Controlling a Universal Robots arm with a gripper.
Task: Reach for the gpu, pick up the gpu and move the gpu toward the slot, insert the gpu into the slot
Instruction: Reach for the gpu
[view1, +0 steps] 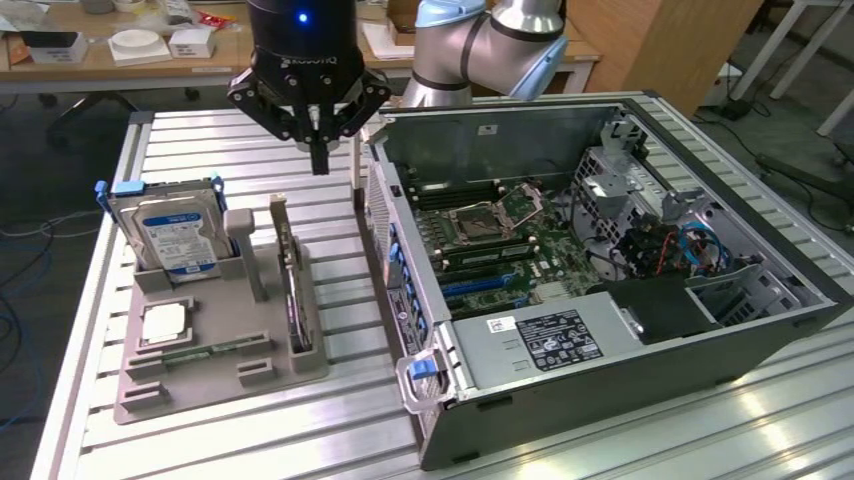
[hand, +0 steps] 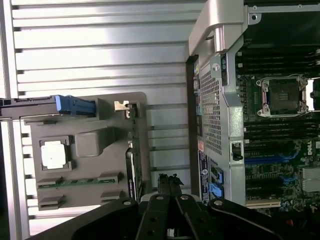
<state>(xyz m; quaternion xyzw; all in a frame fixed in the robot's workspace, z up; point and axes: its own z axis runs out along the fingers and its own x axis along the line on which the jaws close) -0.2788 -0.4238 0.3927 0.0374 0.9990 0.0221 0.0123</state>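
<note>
while the gripper (view1: 318, 165) hangs above the table (view1: 200, 140) with its fingers pressed together on nothing, the gpu (view1: 286, 275) stands on edge in the grey holder (view1: 214, 385), lower than the fingertips and to the exterior view's left, apart from them; its long axis runs alongside the computer case (view1: 601, 330); its silver bracket (hand: 121, 105) seems to be the far end, nearer the gripper; the reach looks unfinished.

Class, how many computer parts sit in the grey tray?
4: hard drive standing at one end, green card on edge nearest the case, chip lying flat, memory stick beside the chip.
</note>
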